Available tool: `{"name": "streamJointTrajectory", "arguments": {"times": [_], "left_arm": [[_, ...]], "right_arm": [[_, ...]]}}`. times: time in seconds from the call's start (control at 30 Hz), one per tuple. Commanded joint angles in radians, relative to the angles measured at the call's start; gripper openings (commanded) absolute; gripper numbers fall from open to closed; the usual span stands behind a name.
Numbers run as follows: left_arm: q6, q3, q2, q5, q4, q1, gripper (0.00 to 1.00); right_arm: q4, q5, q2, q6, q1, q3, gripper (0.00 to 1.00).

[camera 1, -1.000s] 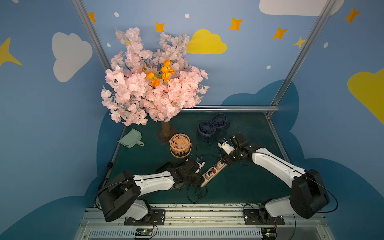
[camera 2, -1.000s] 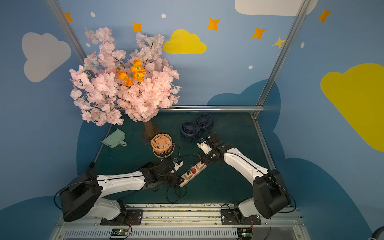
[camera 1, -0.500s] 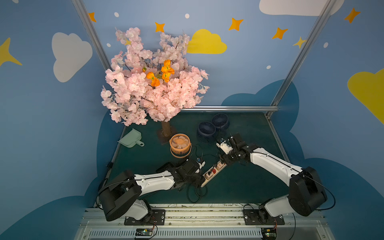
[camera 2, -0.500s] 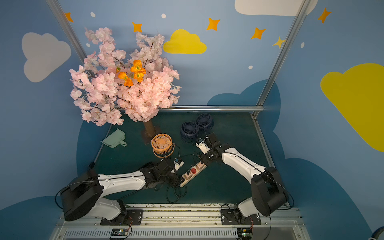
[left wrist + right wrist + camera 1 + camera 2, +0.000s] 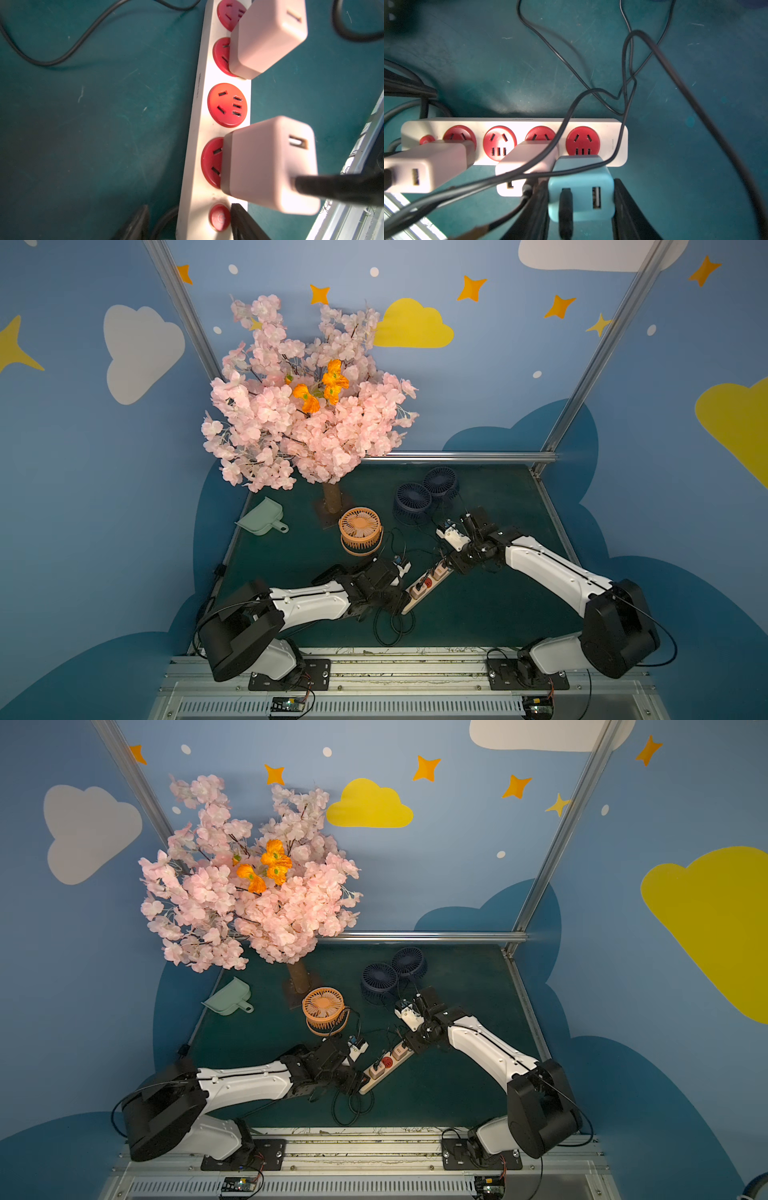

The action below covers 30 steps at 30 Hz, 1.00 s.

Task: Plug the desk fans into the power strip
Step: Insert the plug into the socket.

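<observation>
Insertion step: right gripper clamps teal adapter over far-end socket of power strip, left gripper w/ jaws apart astride button end; next probably needs prongs aligned & pressed down.

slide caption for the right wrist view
Right gripper holds a blue adapter at the power strip's end socket; two pink adapters are already plugged in.

Your left arm lies low, stretched forward and inward. Your left pincer tips downward, and its two black fingers stand parted. Your right arm slants inward to meet it, wrist bent down. Your right pincer is clamped on a pale teal plastic plug adapter.
</observation>
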Motion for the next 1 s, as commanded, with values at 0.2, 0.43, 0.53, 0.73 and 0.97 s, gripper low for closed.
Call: {"name": "streamJointTrajectory", "arguments": {"times": [0.2,0.43,0.53,0.73,0.97], "left_arm": [[0.015,-0.003,0.031,-0.039,-0.079,0.012,0.65],[0.014,0.000,0.031,-0.036,-0.086,0.011,0.65],[0.014,-0.001,0.026,-0.038,-0.086,0.012,0.65],[0.016,-0.003,0.017,-0.042,-0.086,0.012,0.64],[0.019,-0.012,0.006,-0.048,-0.086,0.013,0.64]], "right_arm": [[0.055,-0.022,-0.003,0.009,-0.008,-0.009,0.00],[0.073,-0.002,0.029,0.012,-0.009,-0.008,0.00],[0.068,0.002,0.047,0.012,-0.009,-0.011,0.00],[0.033,0.023,0.063,0.009,0.003,-0.015,0.00],[-0.025,0.005,0.051,-0.001,0.010,-0.016,0.00]]}}
